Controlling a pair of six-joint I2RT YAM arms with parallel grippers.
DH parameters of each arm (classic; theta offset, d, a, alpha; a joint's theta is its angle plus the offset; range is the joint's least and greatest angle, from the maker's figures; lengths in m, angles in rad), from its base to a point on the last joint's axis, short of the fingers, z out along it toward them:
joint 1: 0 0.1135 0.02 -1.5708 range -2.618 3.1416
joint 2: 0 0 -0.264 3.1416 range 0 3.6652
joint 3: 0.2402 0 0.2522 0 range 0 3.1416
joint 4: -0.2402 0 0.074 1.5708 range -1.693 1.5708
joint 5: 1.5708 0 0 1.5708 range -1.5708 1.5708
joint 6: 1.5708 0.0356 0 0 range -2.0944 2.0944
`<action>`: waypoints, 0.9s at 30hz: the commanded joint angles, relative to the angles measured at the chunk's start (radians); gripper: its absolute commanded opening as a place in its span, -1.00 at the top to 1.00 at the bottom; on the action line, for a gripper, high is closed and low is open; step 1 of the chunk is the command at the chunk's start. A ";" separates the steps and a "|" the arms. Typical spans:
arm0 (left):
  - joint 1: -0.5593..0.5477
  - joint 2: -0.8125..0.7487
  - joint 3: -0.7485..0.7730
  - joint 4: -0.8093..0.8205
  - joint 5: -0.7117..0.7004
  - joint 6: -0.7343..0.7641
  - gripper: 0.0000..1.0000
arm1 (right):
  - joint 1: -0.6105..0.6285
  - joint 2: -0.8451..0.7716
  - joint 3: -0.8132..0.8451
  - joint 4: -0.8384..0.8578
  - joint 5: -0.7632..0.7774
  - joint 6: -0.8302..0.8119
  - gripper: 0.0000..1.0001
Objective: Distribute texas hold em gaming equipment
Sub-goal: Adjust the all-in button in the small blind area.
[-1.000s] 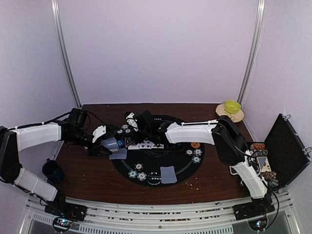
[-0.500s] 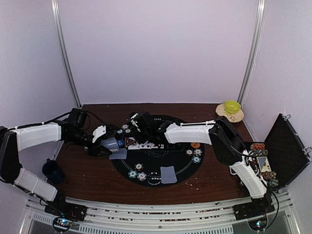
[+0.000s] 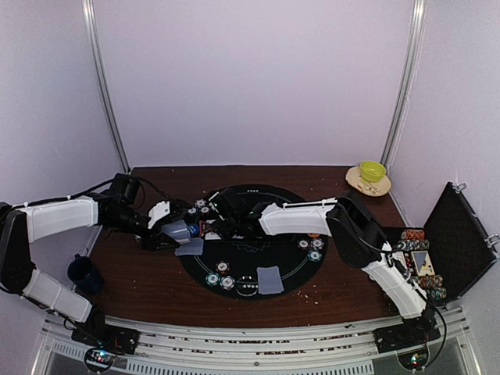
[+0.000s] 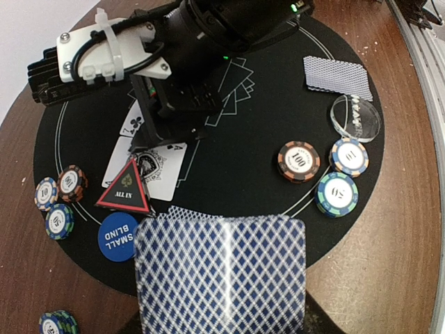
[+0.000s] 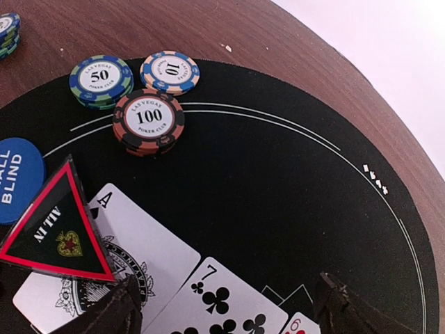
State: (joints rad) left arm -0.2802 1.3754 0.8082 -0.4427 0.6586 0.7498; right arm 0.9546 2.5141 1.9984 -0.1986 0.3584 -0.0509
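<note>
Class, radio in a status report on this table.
Left gripper: jaws shut on card deck. Right gripper: jaws open over face-up cards. All-in marker overlaps the ace.

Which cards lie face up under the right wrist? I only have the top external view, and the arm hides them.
Observer: The right wrist view shows an ace and a seven of clubs side by side.
Operator: Anything lying on the ace?
Observer: The red-edged ALL IN triangle overlaps its corner.
Operator: Are the right fingers gripping a card?
Observer: No. The right fingers stand open, one on each side of the seven, gripping nothing.
</note>
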 commanded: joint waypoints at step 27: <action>0.009 -0.002 0.023 0.021 0.036 0.005 -0.02 | 0.036 0.086 0.159 -0.030 -0.059 0.005 -0.76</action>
State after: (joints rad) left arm -0.2802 1.3754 0.8082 -0.4423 0.6594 0.7502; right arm 0.9825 2.5828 2.1239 -0.2214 0.3023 -0.0521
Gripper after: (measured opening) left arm 0.510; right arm 0.880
